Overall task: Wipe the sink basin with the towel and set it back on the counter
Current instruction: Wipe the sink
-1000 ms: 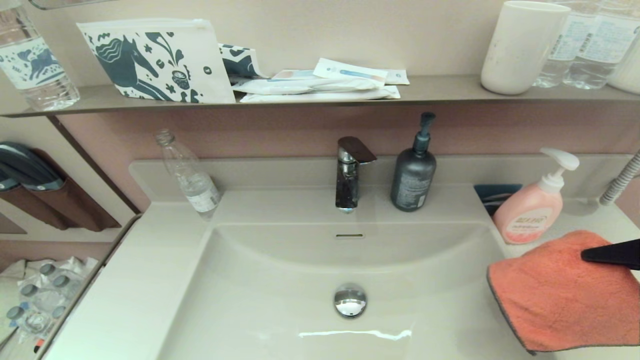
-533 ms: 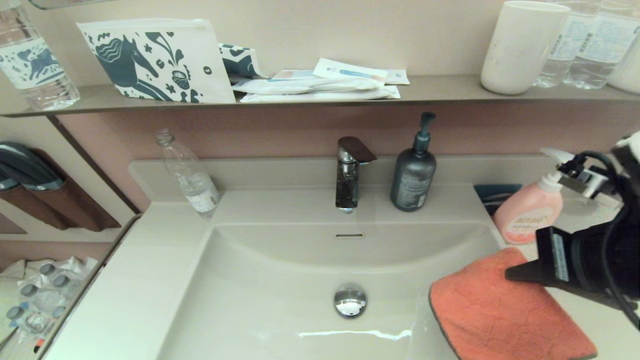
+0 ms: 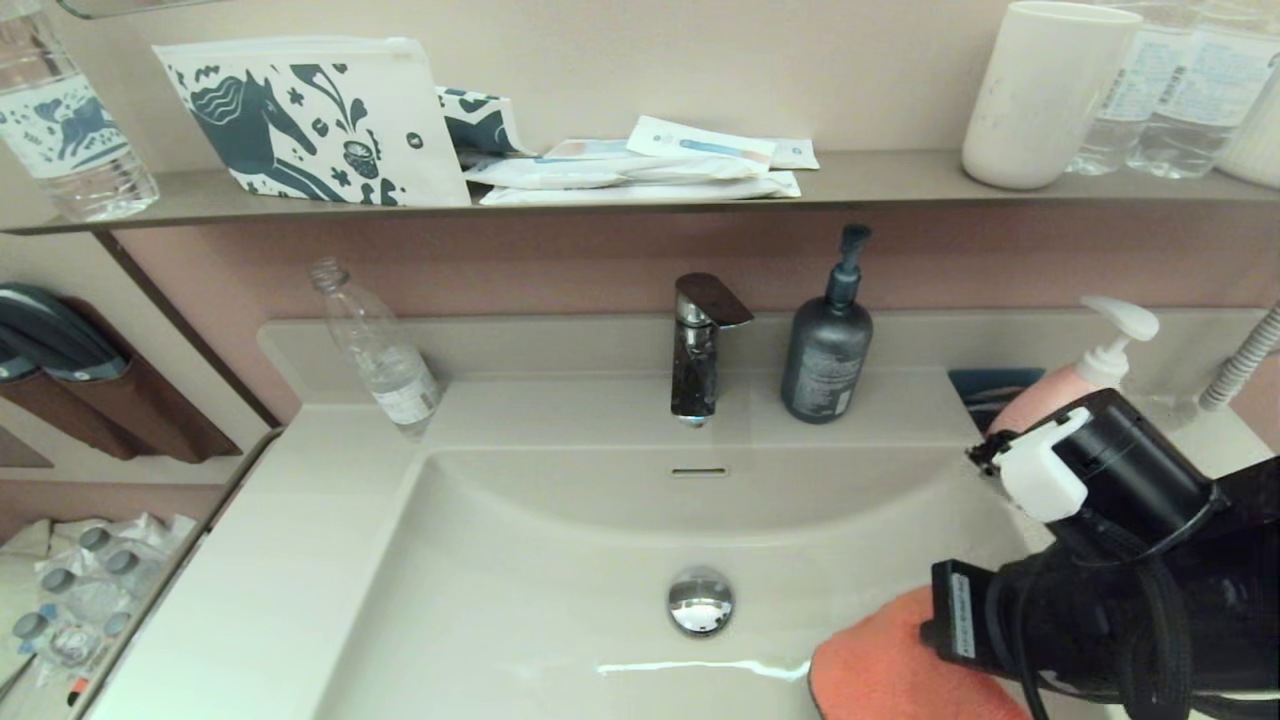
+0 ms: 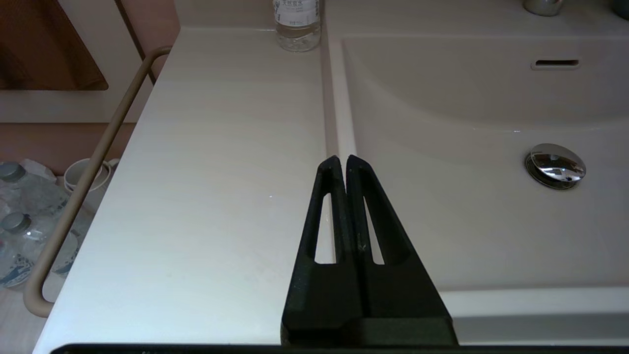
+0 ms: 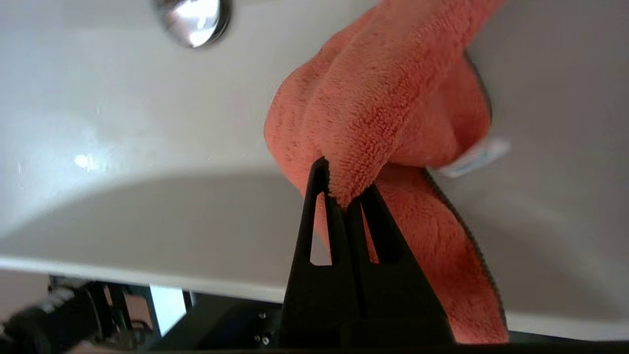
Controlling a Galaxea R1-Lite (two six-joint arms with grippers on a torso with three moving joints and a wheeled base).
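The orange-coral towel hangs bunched inside the off-white sink basin at its front right, to the right of the chrome drain stopper. My right gripper is shut on a fold of the towel, whose white tag and grey edging show in the right wrist view. In the head view the right arm covers most of the cloth, and its fingers are hidden there. My left gripper is shut on nothing, parked over the counter at the basin's left rim, out of the head view.
A pink soap pump bottle stands just behind the right arm, a dark grey pump bottle and the tap on the back ledge. A clear plastic bottle leans at the back left corner. A shelf with cup and pouches runs above.
My right arm has carried the towel left and down, from over the right counter and into the basin. The cloth went from hanging open to bunched. The left gripper's earlier position is not shown.
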